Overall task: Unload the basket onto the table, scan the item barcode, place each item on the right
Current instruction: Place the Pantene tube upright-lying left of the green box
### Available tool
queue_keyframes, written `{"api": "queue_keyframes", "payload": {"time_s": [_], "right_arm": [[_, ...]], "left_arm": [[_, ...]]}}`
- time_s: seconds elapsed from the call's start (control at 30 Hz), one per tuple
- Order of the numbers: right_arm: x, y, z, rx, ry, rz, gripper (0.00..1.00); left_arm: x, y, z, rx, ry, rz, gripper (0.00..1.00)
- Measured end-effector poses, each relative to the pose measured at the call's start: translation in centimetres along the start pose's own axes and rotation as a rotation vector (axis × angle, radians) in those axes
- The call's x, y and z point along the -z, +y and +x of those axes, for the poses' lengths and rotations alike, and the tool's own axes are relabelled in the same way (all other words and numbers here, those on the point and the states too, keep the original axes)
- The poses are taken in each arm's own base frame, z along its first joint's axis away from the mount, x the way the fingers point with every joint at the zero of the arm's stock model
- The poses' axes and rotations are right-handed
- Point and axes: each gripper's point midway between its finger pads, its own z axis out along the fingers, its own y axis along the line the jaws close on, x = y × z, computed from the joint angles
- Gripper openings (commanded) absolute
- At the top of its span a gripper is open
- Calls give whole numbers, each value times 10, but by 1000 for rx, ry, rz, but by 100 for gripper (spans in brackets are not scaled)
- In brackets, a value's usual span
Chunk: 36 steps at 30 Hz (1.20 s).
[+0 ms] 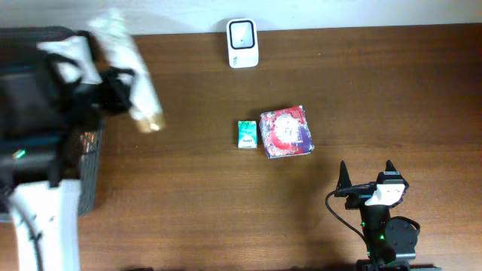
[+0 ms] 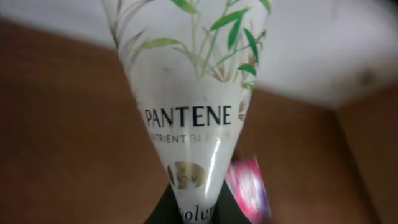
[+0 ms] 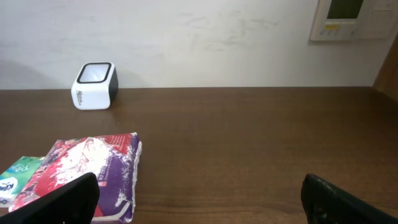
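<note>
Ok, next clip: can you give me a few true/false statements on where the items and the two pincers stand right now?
1. The left pincer is shut on the Pantene bottle. True.
2. The right pincer holds the red packet. False: it is open and empty, apart from the packet.
3. The white scanner stands at the table's far edge, near the wall. True.
4. The small green packet lies on top of the red packet. False: it lies beside it on the table.
</note>
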Motion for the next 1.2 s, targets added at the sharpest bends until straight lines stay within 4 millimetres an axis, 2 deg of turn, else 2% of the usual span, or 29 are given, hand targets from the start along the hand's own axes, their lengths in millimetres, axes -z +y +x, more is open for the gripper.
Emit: {"api": "queue_keyframes", "payload": {"time_s": [0.07,0.1,0.23,0.47,0.57,0.63,0.67,0.7,0.73,0.83,0.93,0.97,1.0,1.1,1.17,1.2], "right_arm": [[0,0,0,0,0,0,99],[0,0,0,0,0,0,99],[0,0,0,0,0,0,99],[0,0,0,0,0,0,99],[0,0,0,0,0,0,99],[0,0,0,0,0,0,99],[0,0,0,0,0,-1,99],[0,0,0,0,0,0,99],[0,0,0,0,0,0,99],[0,0,0,0,0,0,99],[0,0,0,0,0,0,99],[0,0,0,0,0,0,99],[0,0,0,0,0,0,99],[0,0,0,0,-1,0,99],[0,0,0,0,-1,0,99],[0,0,0,0,-2,0,99]], "left_arm": [[-44,-22,42,-31,187,53,0],[-61,-27,55,-43,245,60,0],[-118,-32,108,-79,437,35,0],[-186,-13,198,-160,686,-136,0],[-212,3,237,-192,755,-263,0],[-224,9,246,-201,758,-293,0],[-238,12,252,-208,742,-306,0],[-243,15,255,-210,741,-316,6],[-250,18,256,-214,727,-327,17],[-264,24,257,-220,696,-346,22],[-265,24,255,-221,687,-350,36],[-263,23,253,-219,695,-354,48],[-259,19,247,-220,701,-357,72],[-242,-8,205,-218,692,-356,74],[-227,-29,169,-216,649,-338,74],[-212,-40,145,-211,622,-329,75]]}}
